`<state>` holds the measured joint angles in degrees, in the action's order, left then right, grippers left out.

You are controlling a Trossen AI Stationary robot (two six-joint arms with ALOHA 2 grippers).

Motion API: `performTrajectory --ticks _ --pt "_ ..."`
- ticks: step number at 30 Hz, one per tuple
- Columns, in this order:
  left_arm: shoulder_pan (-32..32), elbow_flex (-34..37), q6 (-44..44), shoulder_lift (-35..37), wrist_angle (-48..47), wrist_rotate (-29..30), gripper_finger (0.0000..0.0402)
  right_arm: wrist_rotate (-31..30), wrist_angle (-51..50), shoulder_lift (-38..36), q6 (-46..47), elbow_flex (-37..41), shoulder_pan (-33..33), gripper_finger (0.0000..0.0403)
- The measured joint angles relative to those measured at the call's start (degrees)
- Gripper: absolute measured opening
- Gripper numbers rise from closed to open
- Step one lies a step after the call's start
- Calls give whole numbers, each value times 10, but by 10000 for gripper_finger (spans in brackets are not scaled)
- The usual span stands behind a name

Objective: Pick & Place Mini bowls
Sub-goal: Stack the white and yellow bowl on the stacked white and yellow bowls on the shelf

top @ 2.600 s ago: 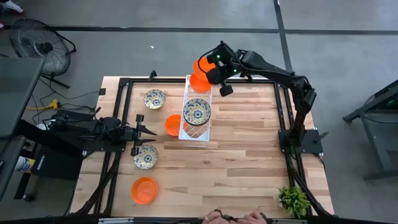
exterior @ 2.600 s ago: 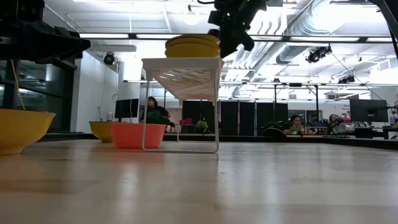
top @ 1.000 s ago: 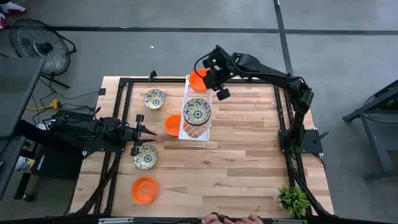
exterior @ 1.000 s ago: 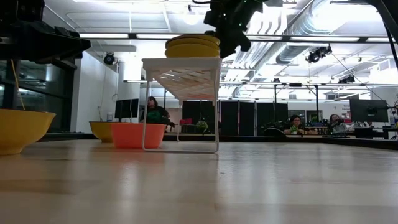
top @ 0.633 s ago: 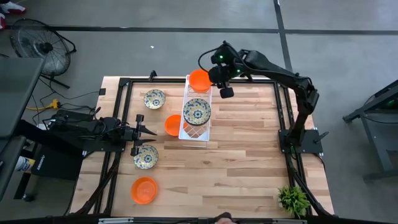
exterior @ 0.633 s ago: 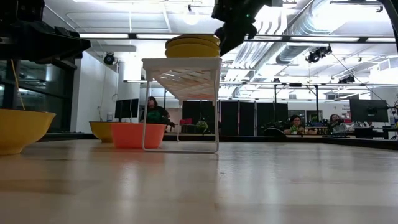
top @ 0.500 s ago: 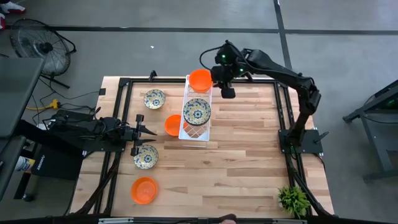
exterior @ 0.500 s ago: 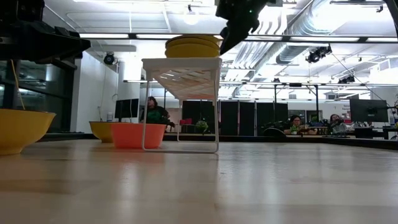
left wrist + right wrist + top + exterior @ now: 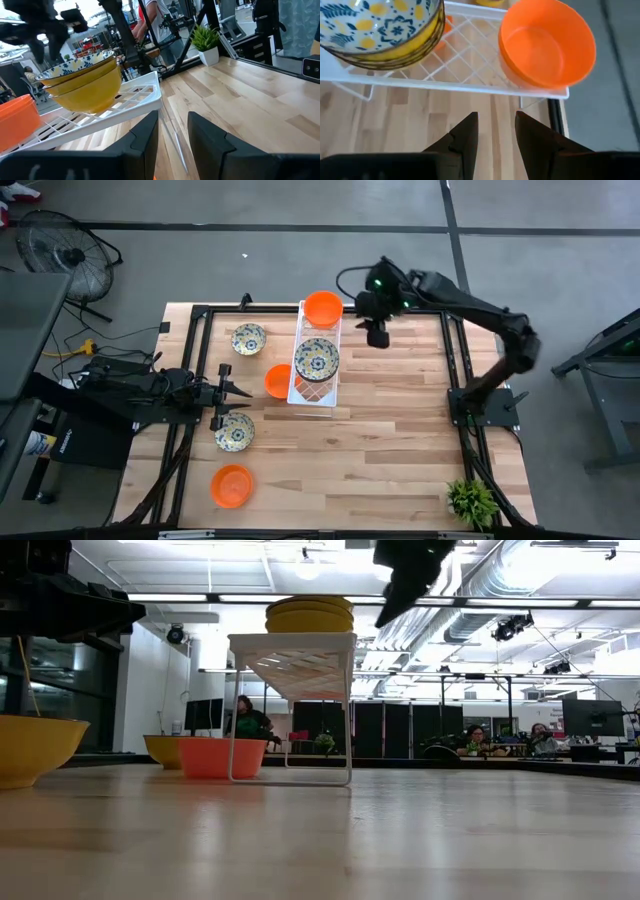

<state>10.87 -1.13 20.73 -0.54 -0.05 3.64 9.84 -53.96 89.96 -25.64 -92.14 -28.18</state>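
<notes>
Wooden desk (image 9: 380, 420) planks carry a white lattice tray (image 9: 300, 385) on legs, standing mid-desk.

1. Bowl positions. A stack of patterned bowls (image 9: 317, 359) sits on the tray's middle. An orange bowl (image 9: 546, 42) rests at the tray's far end, and its rim appears to reach the tray edge. An orange bowl (image 9: 277, 380) lies beside the tray, touching or nearly so. Two patterned bowls (image 9: 248, 338) (image 9: 234, 431) and another orange bowl (image 9: 231, 485) remain on the desk.

2. Right hand (image 9: 377, 337): empty, fingers (image 9: 464, 134) parted narrowly, raised just beside the tray's far end.

3. Left hand (image 9: 240, 392): idle, raised above and beside the nearer patterned bowl, fingers (image 9: 145, 135) slightly apart, holding nothing.

4. Hazards, as judged. The end bowl could tip off if the tray is knocked. A low sweep of the right hand may strike the tray rim. The light tray could slide. Stacked bowls may shift under uneven placement.
</notes>
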Motion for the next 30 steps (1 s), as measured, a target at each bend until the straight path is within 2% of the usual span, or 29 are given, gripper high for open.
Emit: performTrajectory --ticks 5,17,20,24,30 --pt "0 0 0 0 0 0 101 -37 145 -111 74 182 15 117" --pt "0 0 0 0 0 0 101 -80 309 -395 248 508 54 117" --pt "0 0 0 0 0 0 101 -71 345 -472 266 583 61 117" --pt "0 0 0 0 0 0 101 -21 437 -567 278 682 83 115" --pt "0 0 0 0 0 0 101 13 533 -681 345 801 129 93"
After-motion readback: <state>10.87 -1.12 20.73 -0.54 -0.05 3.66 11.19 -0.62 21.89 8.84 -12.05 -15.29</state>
